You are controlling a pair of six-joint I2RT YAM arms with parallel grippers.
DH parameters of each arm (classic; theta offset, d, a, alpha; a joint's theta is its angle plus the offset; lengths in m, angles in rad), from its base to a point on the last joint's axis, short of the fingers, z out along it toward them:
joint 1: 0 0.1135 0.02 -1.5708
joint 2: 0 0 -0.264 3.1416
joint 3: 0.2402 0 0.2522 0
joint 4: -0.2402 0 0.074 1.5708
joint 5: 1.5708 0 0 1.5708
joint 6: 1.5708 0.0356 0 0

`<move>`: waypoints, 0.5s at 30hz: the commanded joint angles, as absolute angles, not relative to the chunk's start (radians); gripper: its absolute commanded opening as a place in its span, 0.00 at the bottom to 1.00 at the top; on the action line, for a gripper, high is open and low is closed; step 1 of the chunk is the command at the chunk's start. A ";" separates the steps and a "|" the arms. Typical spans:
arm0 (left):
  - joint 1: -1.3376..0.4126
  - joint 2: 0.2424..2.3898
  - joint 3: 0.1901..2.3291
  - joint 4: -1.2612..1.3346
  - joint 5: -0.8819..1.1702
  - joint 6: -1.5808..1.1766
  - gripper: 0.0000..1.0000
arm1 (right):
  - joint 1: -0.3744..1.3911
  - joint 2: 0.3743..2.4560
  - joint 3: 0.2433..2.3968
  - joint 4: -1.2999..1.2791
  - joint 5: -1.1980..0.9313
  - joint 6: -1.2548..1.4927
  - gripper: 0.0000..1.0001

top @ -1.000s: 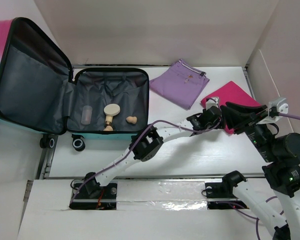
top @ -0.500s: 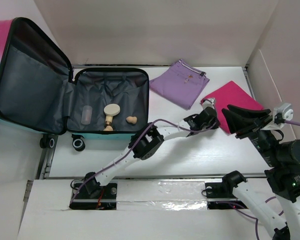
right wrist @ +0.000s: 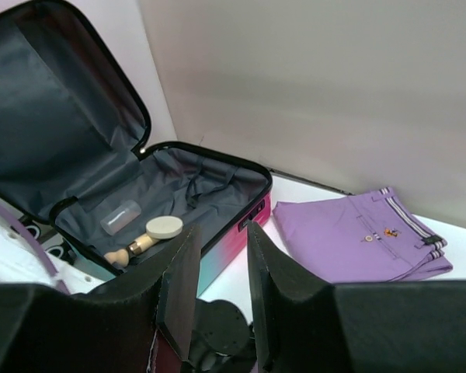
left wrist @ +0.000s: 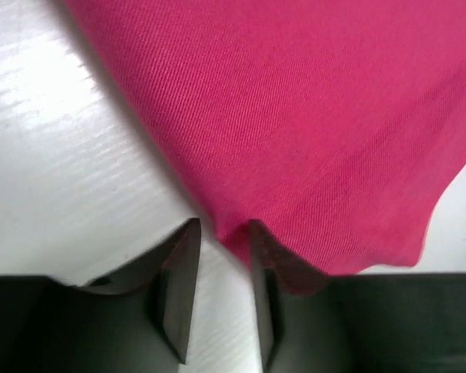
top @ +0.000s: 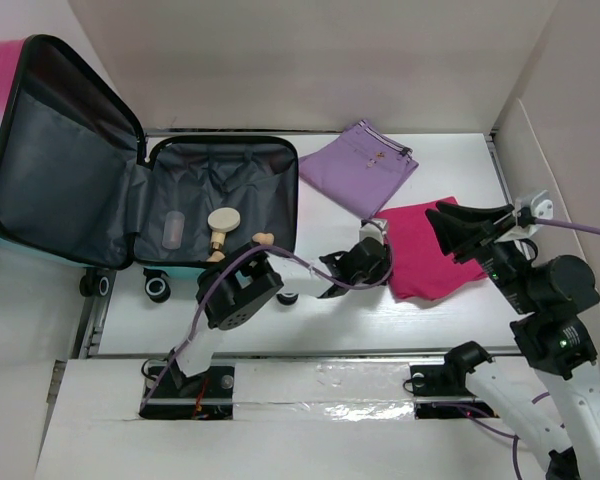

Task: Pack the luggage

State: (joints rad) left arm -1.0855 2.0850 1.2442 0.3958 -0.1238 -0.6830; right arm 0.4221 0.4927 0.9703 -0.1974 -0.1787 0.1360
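L claw: fingers parted at the edge of the magenta cloth, nothing gripped btwn the tips, white desk showing just below. In the top view the cloth lies flat, right of desk centre and closer to the near edge than the far one. The L claw is at its left edge, w/ the L arm reaching across from the near edge.

R claw: fingers a narrow gap apart, nothing btwn them. It hangs over the cloth's right side, off the desk surface, pointing toward the far left corner.

Purple folded garment: flat near the far edge, right of middle, its near corner touching the cloth. It has a striped band along one end, a button, and a tiny emblem too small to read.

The luggage sits open at the far left corner, well apart from both claws. The lid is tilted up and out past the left edge, and the base lies flat on the desk. Shell pink-to-teal, black trim, black wheels at the near side, dark grey lining. In the base: a clear small bottle, a wooden brush and a small wooden piece, side by side along its near wall.
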 commanded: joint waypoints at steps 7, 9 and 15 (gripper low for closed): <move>-1.062 2.023 1.252 0.375 -0.210 -0.721 0.84 | 0.426 0.526 0.943 -0.094 -0.206 0.169 0.36; -1.048 2.080 1.319 0.344 -0.227 -0.719 0.84 | 0.426 0.529 0.942 -0.081 -0.212 0.173 0.36; -1.019 2.210 1.471 0.296 -0.181 -0.709 0.77 | 0.426 0.531 0.951 -0.097 -0.204 0.164 0.36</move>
State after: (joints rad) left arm -1.0309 2.1643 1.4014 0.3294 -0.1940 -0.7086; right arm 0.4221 0.5320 0.9466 -0.1486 -0.1959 0.1616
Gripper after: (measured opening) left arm 0.780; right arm 0.361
